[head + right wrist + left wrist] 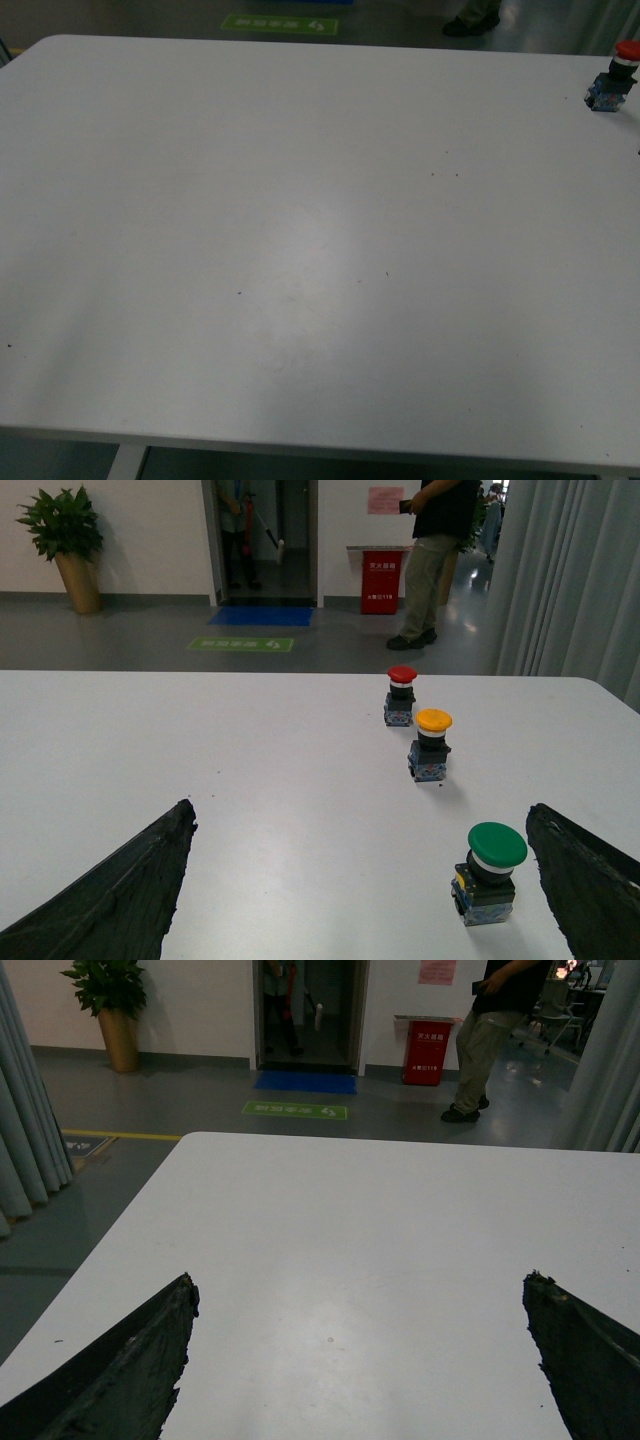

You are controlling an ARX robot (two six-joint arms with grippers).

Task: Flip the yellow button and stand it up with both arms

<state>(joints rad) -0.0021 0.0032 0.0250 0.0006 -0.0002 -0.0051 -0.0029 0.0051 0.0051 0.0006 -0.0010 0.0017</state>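
The yellow button (pixel 432 743) stands upright on the white table (pixel 250 770), cap up, in the right wrist view, well ahead of my open right gripper (pixel 360 820). It is out of the front view. My left gripper (pixel 360 1290) is open and empty over bare table (pixel 380 1220). Neither arm shows in the front view.
A red-capped button (pixel 400 694) stands beyond the yellow one; it also shows at the far right table edge in the front view (pixel 615 76). A green-capped button (pixel 490 872) stands close to my right gripper's one finger (pixel 590 880). A person (pixel 430 560) stands on the floor beyond the table.
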